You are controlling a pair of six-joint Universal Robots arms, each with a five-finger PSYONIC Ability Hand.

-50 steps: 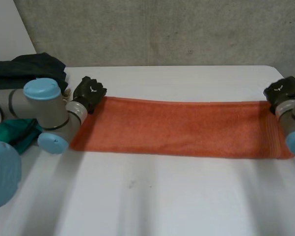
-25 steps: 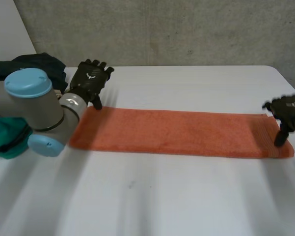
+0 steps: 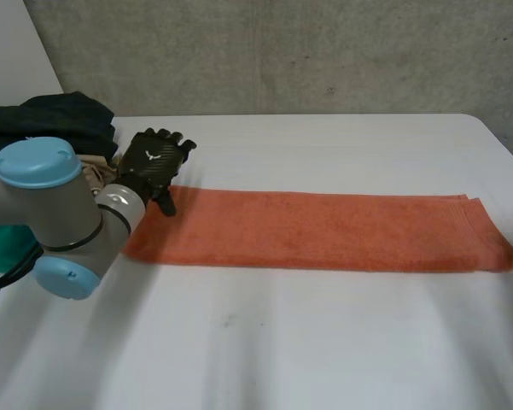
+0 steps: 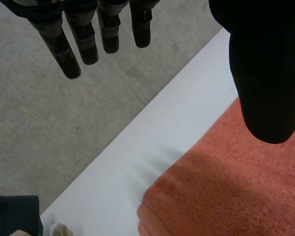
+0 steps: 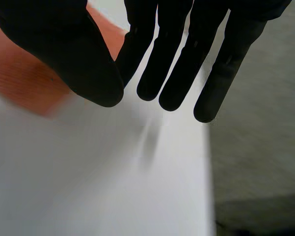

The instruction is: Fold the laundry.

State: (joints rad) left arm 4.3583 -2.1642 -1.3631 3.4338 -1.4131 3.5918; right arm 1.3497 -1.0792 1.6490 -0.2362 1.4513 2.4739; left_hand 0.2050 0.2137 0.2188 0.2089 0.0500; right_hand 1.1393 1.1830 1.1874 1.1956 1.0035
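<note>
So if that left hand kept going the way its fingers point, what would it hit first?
Probably nothing nearby. The open left hand is at a corner of the orange towel, fingers aimed over bare table toward the grey wall; that wall looks like the first thing, though depth is unclear.

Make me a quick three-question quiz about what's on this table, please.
1. True or false: the left robot hand is clutching the orange towel.
2. The pile of dark clothes lies: A) on the towel, B) beyond the towel's left end, C) at the towel's right end.
3. Fill in: the right robot hand has straight fingers and holds nothing, so it is ____.
Key: 1 false, its fingers are straight and hold nothing; 2 B; 3 open.
</note>
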